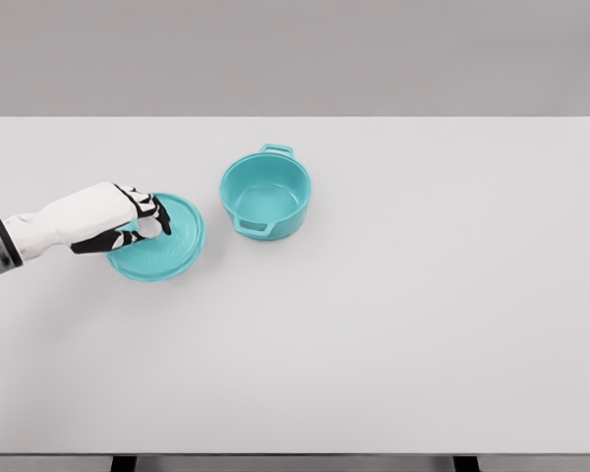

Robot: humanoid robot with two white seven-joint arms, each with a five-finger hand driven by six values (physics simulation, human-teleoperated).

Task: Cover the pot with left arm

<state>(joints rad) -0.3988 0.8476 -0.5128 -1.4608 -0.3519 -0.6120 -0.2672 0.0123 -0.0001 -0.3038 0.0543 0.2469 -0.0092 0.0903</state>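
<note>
So the left hand [118,221] is reaching in from the left edge and sits right over the teal lid [159,239], which lies flat on the white worktop [393,324]. The fingers [153,218] are curled down near the middle of the lid, bunched together where I'd guess the knob is, but the hand hides that spot, so I honestly can't tell if they've got a real pinch on anything or are just touching the top. The lid doesn't look lifted; its rim seems to rest on the worktop all the way around. The teal pot [265,196] stands upright and open just to the right of the lid and a bit further back, close but not touching, with one handle pointing away and the other toward the camera. The right arm isn't in the shot at all. My take on doing this step well: get the grip settled before moving anything, because a flat round lid pinched off-centre will probably tilt as it comes up and could slip out. Lift it straight and high enough to clear the pot's near rim, then carry it right and slightly back, keeping it level. The thing to watch is clipping the rim and shoving the pot, since it looks light and nothing is holding it. Centre the lid over the opening first, then lower it gently and only let go once it's seated.
</note>
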